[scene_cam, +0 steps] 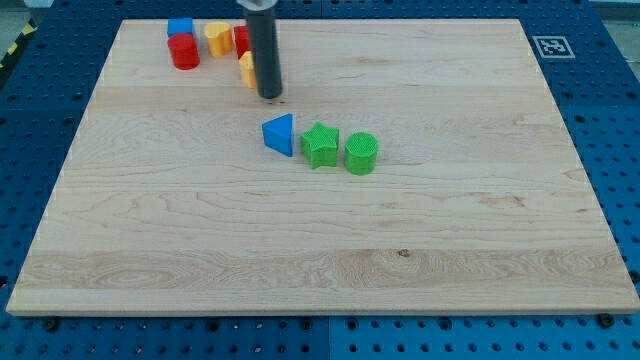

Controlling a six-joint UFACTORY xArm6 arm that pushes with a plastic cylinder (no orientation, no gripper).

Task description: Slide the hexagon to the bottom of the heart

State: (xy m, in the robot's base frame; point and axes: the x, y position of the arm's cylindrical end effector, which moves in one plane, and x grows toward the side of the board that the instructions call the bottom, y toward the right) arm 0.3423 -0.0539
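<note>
My tip [270, 97] rests on the board near the view's top, left of centre. A yellow block [246, 70], partly hidden behind the rod, sits just left of and above the tip; its shape cannot be made out. A yellow heart-like block [216, 38] lies further up and left. A red block [241, 40] beside it is partly hidden by the rod. A red block [184, 52] and a blue cube [180, 27] sit at the top left.
A blue triangle [280, 134], a green star [320, 146] and a green cylinder [361, 153] stand in a row below and right of the tip. The wooden board [450, 250] lies on a blue perforated table.
</note>
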